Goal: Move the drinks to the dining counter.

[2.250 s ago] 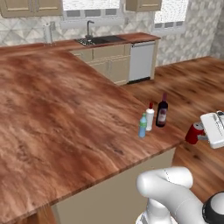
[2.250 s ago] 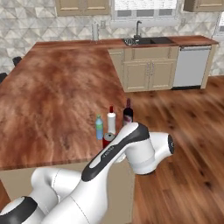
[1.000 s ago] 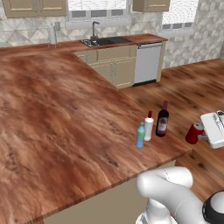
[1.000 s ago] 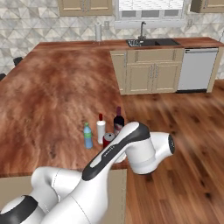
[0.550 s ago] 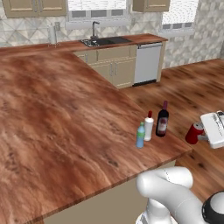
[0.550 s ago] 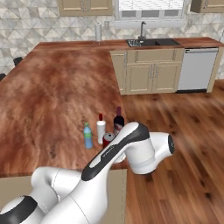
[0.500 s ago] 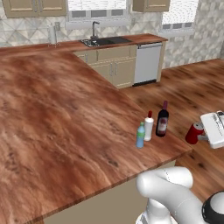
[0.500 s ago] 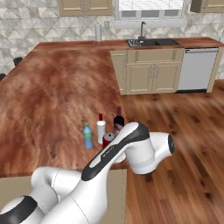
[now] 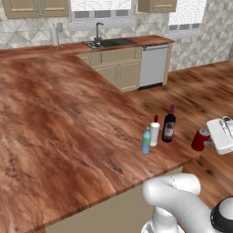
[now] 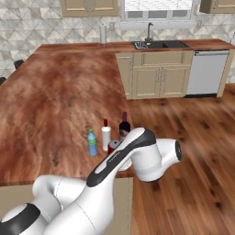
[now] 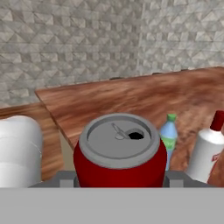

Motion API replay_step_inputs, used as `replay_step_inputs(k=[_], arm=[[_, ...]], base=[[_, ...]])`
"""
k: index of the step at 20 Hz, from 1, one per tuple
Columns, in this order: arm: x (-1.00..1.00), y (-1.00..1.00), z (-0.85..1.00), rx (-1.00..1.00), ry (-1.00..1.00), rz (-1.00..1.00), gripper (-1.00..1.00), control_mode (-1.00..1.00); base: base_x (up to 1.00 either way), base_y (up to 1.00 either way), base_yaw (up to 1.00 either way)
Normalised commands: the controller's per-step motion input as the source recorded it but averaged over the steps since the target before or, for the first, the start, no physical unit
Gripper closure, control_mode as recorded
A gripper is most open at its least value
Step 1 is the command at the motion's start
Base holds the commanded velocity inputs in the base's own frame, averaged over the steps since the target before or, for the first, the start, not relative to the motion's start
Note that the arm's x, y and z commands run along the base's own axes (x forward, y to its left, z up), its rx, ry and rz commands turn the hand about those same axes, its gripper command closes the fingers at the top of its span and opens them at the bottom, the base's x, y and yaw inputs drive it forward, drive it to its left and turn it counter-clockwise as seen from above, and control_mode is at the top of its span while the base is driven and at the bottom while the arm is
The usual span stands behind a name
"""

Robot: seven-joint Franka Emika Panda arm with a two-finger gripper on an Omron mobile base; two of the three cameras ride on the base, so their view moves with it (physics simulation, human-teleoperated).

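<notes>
Red can [image 11: 119, 151] sits squarely in the gripper [image 9: 205, 141], apparently pinched around its sides, off the dining counter [image 9: 68, 132] edge. Probably light, rigid, slick; grip mid-body. Three bottles stand beyond it.

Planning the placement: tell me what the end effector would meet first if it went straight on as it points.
Holding the red can, the end effector would probably reach the blue-green bottle first, on the dining counter; depth is unclear.
</notes>
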Motion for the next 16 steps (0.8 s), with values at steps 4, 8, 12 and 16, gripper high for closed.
replay_step_inputs(k=[4,8,12,16], arm=[[0.08,0.0,-0.25,0.0,0.0,0.0,1.0,-1.0],[0.32,0.0,-0.35,0.0,0.0,-0.05,1.0,-1.0],[0.36,0.0,-0.24,0.0,0.0,-0.08,1.0,-1.0],[0.19,0.0,-0.09,0.0,0.0,-0.09,1.0,-1.0]], base=[[0.0,0.0,0.0],[0.0,0.0,0.0],[0.0,0.0,0.0],[0.0,0.0,0.0]])
